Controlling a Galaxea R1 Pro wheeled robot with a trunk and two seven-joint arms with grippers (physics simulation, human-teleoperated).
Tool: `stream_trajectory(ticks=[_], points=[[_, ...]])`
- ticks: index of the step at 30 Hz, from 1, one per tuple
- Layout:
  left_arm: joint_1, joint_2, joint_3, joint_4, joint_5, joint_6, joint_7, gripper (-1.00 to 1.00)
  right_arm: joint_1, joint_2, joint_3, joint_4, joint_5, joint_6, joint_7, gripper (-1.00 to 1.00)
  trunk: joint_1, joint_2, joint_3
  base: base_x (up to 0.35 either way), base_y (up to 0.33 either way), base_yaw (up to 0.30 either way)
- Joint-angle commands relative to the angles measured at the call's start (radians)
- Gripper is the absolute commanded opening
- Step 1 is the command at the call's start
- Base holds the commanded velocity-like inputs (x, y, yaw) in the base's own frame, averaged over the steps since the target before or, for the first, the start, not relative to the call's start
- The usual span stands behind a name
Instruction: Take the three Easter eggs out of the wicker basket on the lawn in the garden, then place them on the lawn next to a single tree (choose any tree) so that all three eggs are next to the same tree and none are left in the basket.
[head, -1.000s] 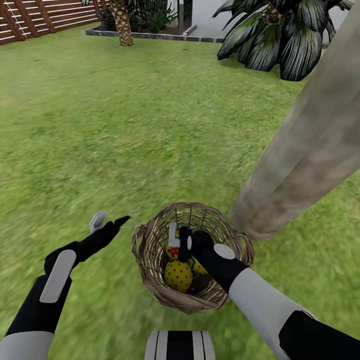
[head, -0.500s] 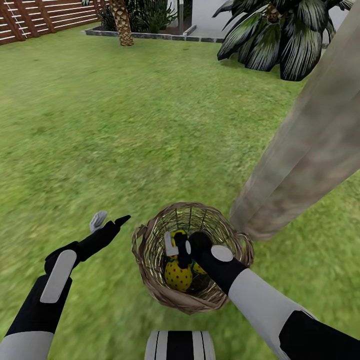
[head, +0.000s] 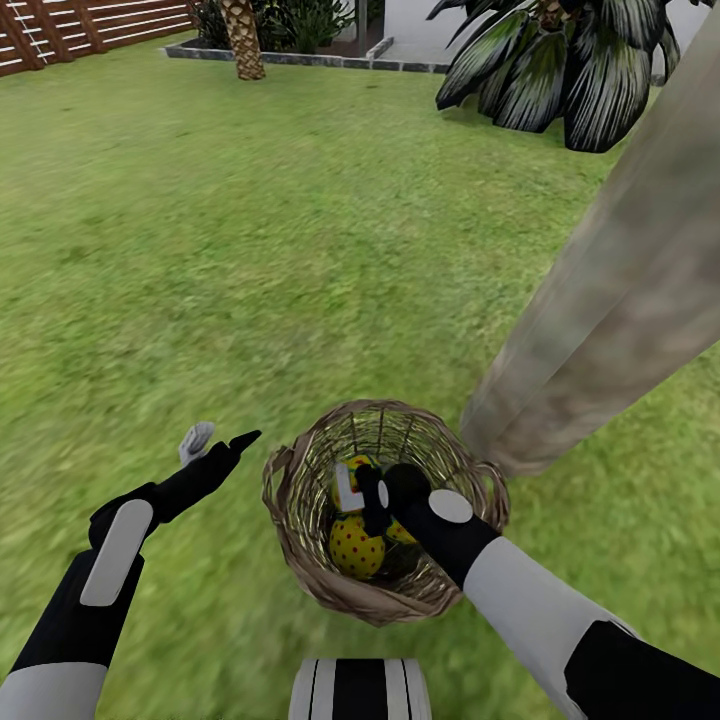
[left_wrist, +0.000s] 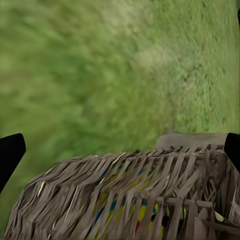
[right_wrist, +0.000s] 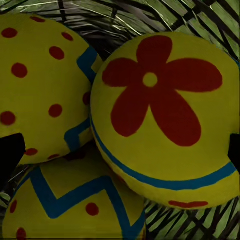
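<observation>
The wicker basket (head: 300, 560) stands on the lawn (head: 250, 250), right beside the foot of the thick, leaning tree (head: 620, 290). My right gripper (head: 358, 490) reaches down inside it, open, its fingertips (right_wrist: 10, 155) spread just above the three Easter eggs. Those are a flower-marked egg (right_wrist: 160, 110), a red-dotted egg (right_wrist: 40, 85) and a zigzag egg (right_wrist: 75, 205), packed together on the basket floor. The dotted egg (head: 355, 545) also shows from above. Over the grass left of the basket, my left gripper (head: 221, 438) hangs open and empty, facing the basket's woven wall (left_wrist: 135, 200).
A brown slatted fence (head: 60, 25), a scaly palm trunk (head: 245, 40) and a stone-edged bed (head: 300, 58) line the far side. A broad-leaved palm (head: 550, 70) stands at the back right. Wide grass stretches ahead and to the left.
My right gripper has sunk lower into the basket, closer to the eggs. The head camera has tilted slightly down. The left arm has not moved.
</observation>
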Motion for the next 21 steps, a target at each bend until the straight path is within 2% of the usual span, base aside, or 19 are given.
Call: stream_trajectory(ticks=[1,8,21], points=[[0.000,0.000,0.002,0.000,-0.001,0.006,-0.004,1.00,-0.001,-0.002,0.002,-0.003,0.004,0.005,0.004,1.00,0.000,0.000,-0.001,0.000,0.000,0.000],[0.000,0.000,0.002,0.000,-0.001,0.006,-0.004,1.00,-0.008,-0.021,-0.001,-0.024,0.004,0.009,0.004,1.00,0.000,0.000,-0.001,0.000,0.000,0.000],[0.001,0.000,0.002,0.003,-0.002,0.003,-0.004,1.00,-0.015,-0.018,-0.001,-0.029,0.004,0.013,0.004,1.00,0.000,0.000,-0.001,0.044,-0.058,0.000]])
